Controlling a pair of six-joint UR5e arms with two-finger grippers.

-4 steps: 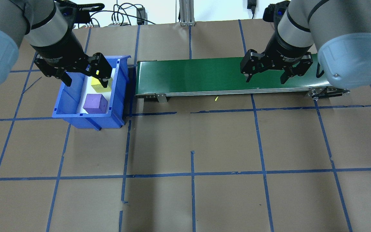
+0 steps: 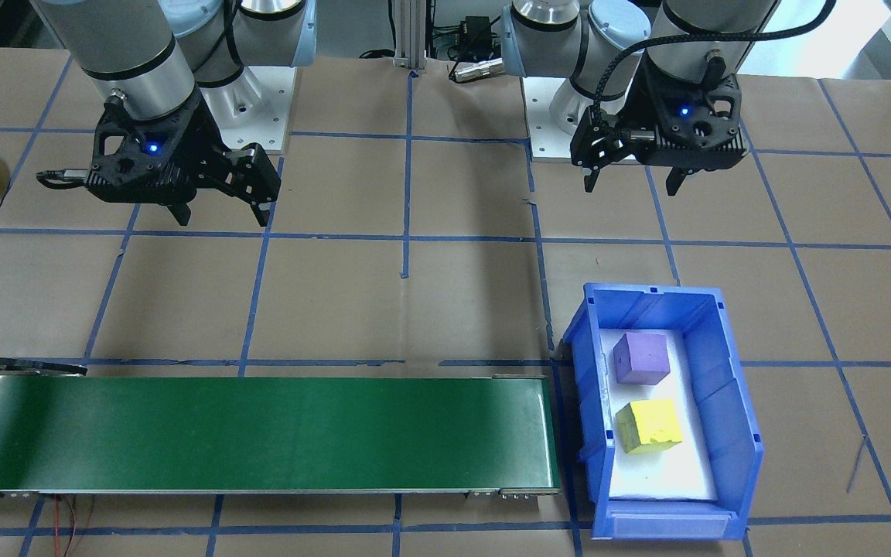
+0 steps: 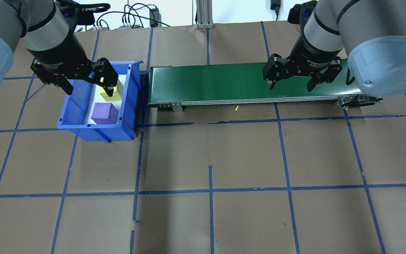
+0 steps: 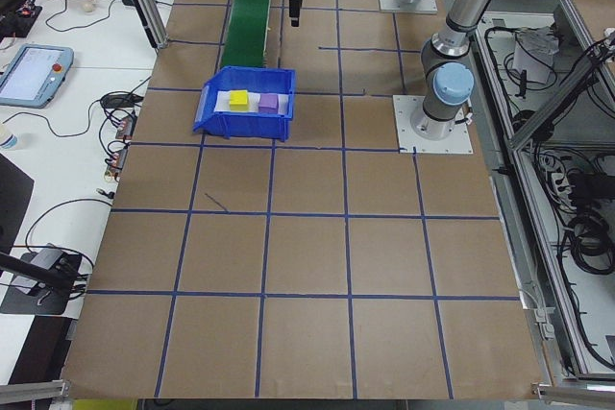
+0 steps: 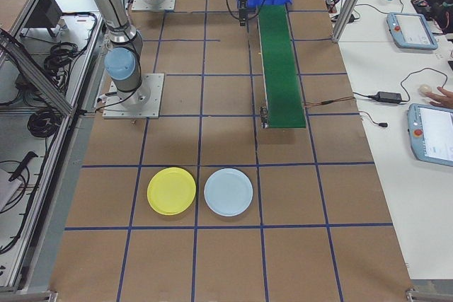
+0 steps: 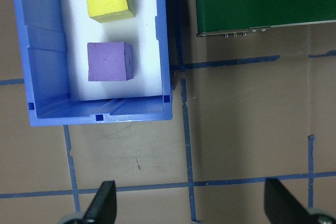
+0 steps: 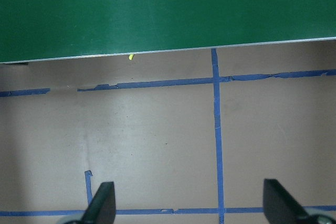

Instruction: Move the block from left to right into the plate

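Exterior front-facing view: a yellow block (image 2: 650,425) and a purple block (image 2: 641,357) are seen lying apart inside the blue bin (image 2: 733,433), beside the green conveyor belt (image 2: 260,433). The yellow plate (image 5: 171,190) is set well apart, next to a pale blue plate (image 5: 228,192). The left gripper (image 2: 635,179) and right gripper (image 2: 221,212) are held spread, empty. Lettering on the wrists cannot be read.

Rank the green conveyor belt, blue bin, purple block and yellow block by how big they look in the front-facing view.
1. green conveyor belt
2. blue bin
3. purple block and yellow block: look alike, unranked.
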